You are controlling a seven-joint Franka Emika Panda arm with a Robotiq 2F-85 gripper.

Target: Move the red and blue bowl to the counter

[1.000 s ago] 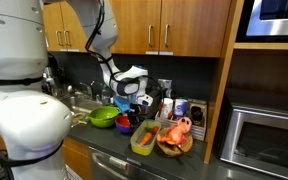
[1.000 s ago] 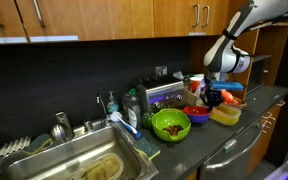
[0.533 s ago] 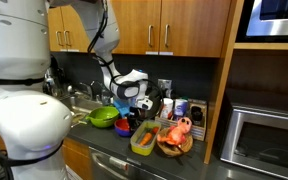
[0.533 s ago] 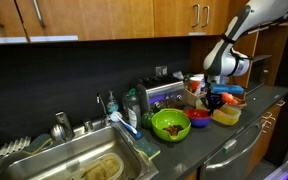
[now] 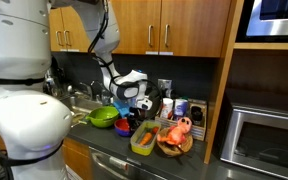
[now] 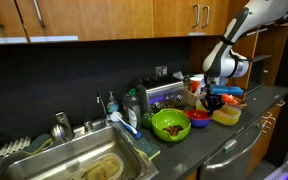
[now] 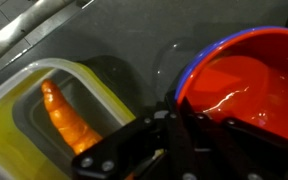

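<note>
The red and blue bowl (image 7: 246,78) is bright red inside with a blue rim and fills the right of the wrist view. It sits on the dark counter (image 6: 236,137) between a green bowl and a yellow-green container in both exterior views (image 6: 198,119) (image 5: 125,124). My gripper (image 7: 189,112) is down at the bowl's near rim. Its fingers stand close together, one outside and one inside the rim, shut on it. The gripper also shows just above the bowl in both exterior views (image 6: 213,102) (image 5: 132,103).
A lime-green bowl (image 6: 170,124) stands beside the red bowl, toward the steel sink (image 6: 74,160). A yellow-green container (image 7: 24,115) with an orange carrot (image 7: 66,118) lies on the other side. A wooden bowl (image 5: 174,141) of orange-pink items, jars by the wall and a microwave (image 5: 266,135) stand further along.
My gripper has come down a little with the red bowl's rim in its grip, then stayed still. The bowl has come down a little with it.
</note>
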